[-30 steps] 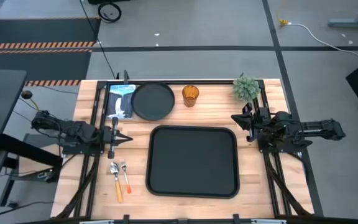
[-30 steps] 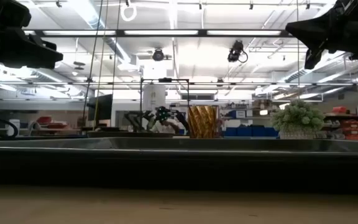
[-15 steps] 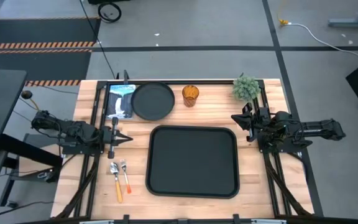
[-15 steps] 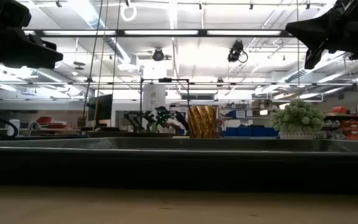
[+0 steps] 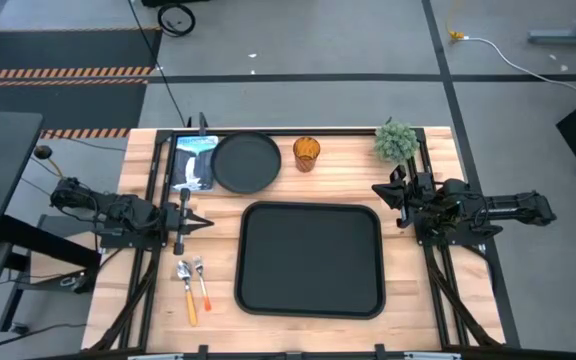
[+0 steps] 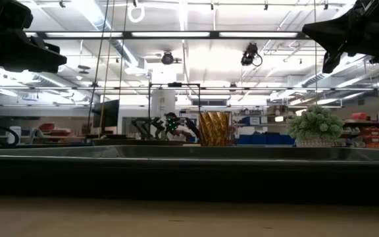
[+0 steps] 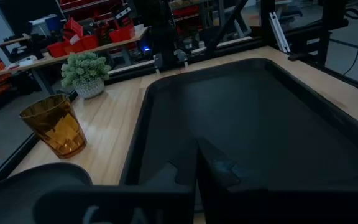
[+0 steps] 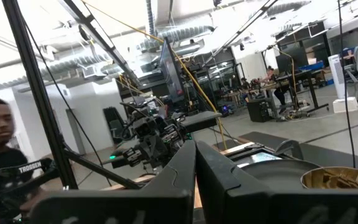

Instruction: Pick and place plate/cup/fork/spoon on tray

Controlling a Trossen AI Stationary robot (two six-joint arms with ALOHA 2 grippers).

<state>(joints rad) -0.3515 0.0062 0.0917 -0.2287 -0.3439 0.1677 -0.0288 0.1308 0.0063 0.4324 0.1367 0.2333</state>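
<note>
The black rectangular tray (image 5: 310, 259) lies at the table's middle, also in the left wrist view (image 7: 253, 118). The round black plate (image 5: 246, 162) and the amber cup (image 5: 306, 154) stand behind it near the far edge; the cup also shows in the left wrist view (image 7: 53, 124). The spoon (image 5: 187, 290) and fork (image 5: 202, 284) lie side by side left of the tray near the front. My left gripper (image 5: 206, 221) is shut and empty, left of the tray. My right gripper (image 5: 380, 193) is shut and empty, right of the tray.
A small potted plant (image 5: 395, 142) stands at the far right corner. A picture card (image 5: 194, 162) lies left of the plate. Black frame rails run along the table's left and right sides. A person shows in the room in the right wrist view (image 8: 2, 143).
</note>
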